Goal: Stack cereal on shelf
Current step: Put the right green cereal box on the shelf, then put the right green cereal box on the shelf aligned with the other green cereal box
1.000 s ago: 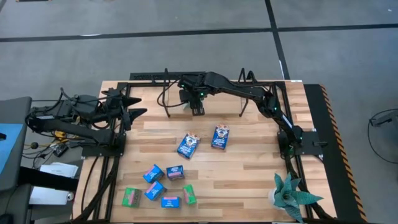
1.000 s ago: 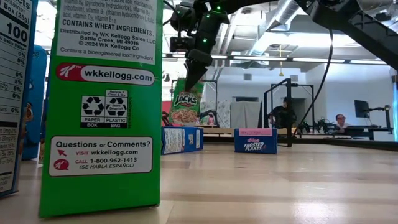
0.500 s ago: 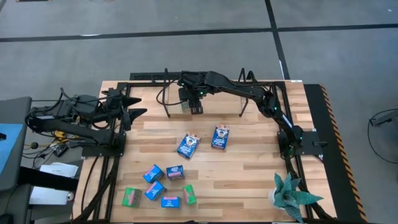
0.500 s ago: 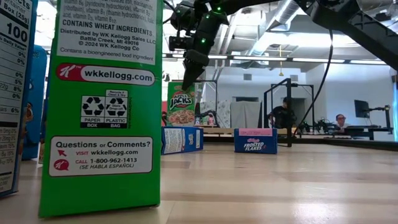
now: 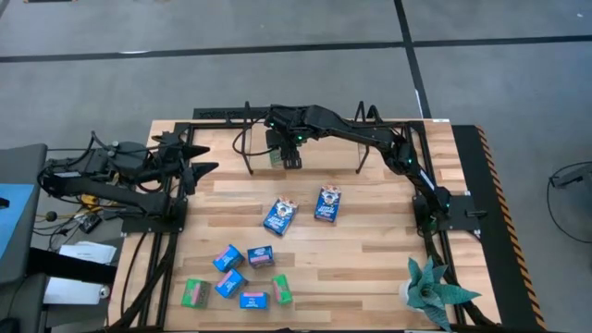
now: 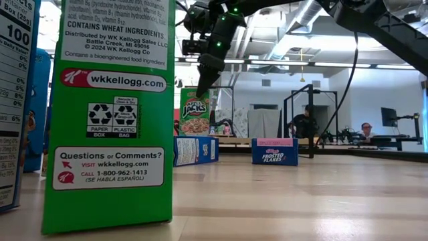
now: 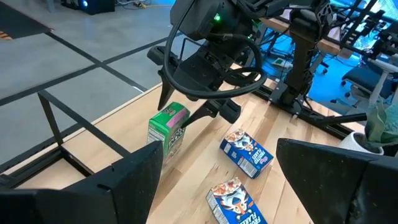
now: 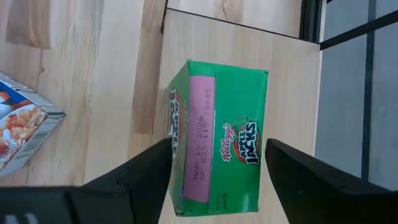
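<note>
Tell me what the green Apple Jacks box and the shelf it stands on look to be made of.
Green Apple Jacks box: thin printed cardboard, slightly glossy, judging by crisp folded edges and printed logo. Shelf: pale wooden board, matte, with faint grain; its uprights look like thin black metal wire. The right pincer stands open astride the box.

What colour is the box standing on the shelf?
Green box, with a pink top panel; clearest in the right wrist view.

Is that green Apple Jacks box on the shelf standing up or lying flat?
Standing upright. The green Apple Jacks box rests on its bottom end on the shelf, logo upright.
</note>
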